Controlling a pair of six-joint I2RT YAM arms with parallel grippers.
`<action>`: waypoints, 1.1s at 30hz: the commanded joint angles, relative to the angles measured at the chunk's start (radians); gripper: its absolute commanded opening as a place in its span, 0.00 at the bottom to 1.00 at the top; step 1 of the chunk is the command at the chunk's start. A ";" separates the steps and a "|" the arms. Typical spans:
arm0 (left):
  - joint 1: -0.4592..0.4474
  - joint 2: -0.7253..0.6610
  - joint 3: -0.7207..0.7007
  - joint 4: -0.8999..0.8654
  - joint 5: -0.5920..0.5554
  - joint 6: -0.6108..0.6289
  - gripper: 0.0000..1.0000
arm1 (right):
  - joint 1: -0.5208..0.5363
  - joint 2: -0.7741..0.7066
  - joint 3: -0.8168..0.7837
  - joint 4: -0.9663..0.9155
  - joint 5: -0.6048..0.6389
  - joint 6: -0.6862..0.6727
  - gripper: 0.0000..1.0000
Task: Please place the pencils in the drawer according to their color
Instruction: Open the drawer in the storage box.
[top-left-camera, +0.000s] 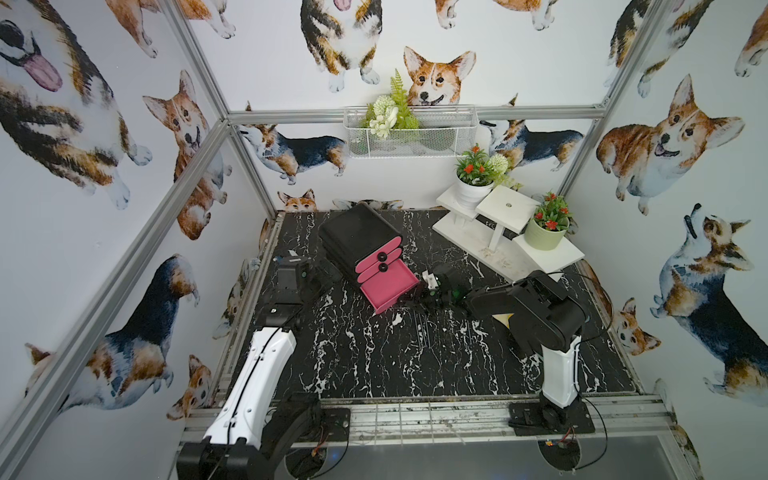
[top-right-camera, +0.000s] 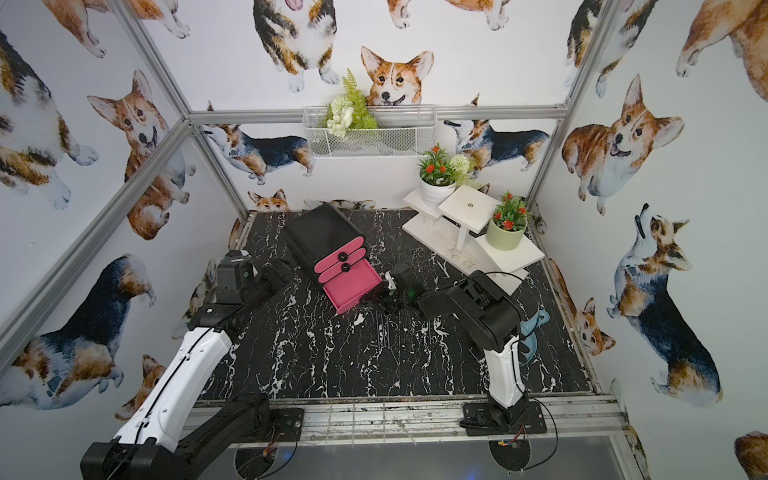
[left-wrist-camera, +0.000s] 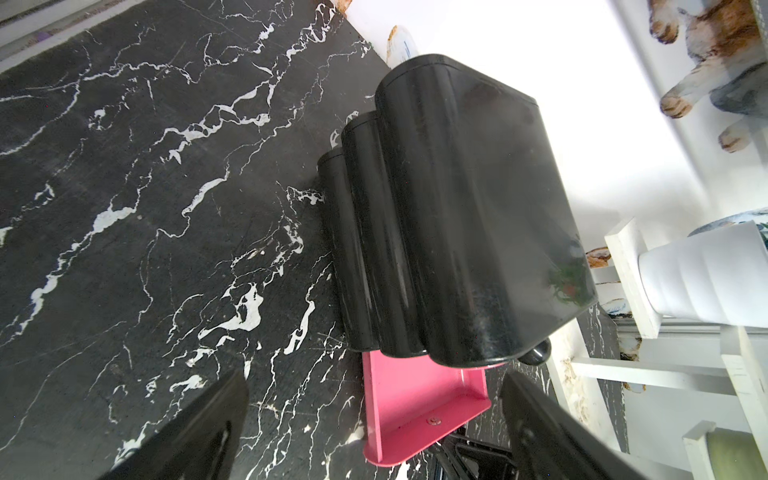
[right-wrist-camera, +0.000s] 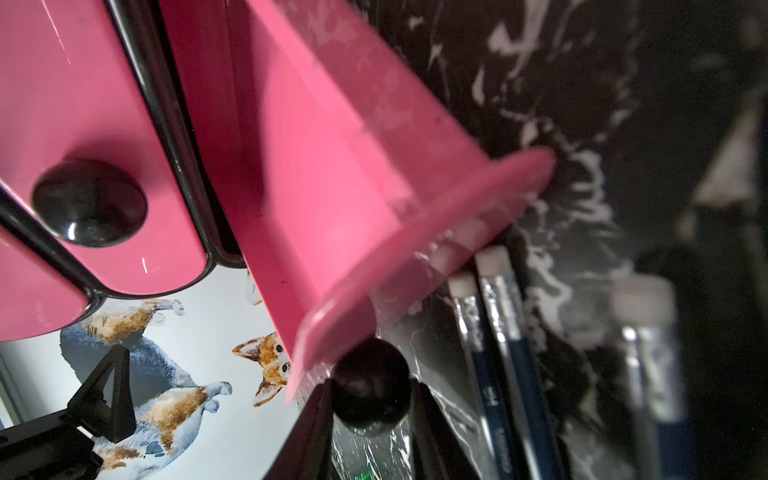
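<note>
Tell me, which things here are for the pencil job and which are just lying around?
For the job:
- black cabinet with pink drawers
- its bottom drawer, pulled out
- dark blue pencils with erasers
- right claw, gripping that drawer's knob

Just lying around:
- white flower pot
- green flower pot
- white stand under them
- wire basket of plants

Pulled-out drawer crowds the pencils just beside.

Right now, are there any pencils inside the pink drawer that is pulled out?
No, the pulled-out drawer looks bare and pink inside in both top views, and the pencils lie on the table outside it.
</note>
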 joint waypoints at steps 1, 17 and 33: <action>0.002 -0.002 0.008 0.000 -0.012 0.013 1.00 | -0.001 -0.019 -0.025 -0.160 -0.004 0.005 0.24; 0.003 -0.008 0.020 -0.014 -0.037 0.026 1.00 | -0.002 -0.166 -0.003 -0.448 0.030 -0.131 0.43; 0.003 0.017 0.019 -0.002 -0.061 0.029 1.00 | 0.129 -0.271 0.196 -1.082 0.440 -0.454 0.31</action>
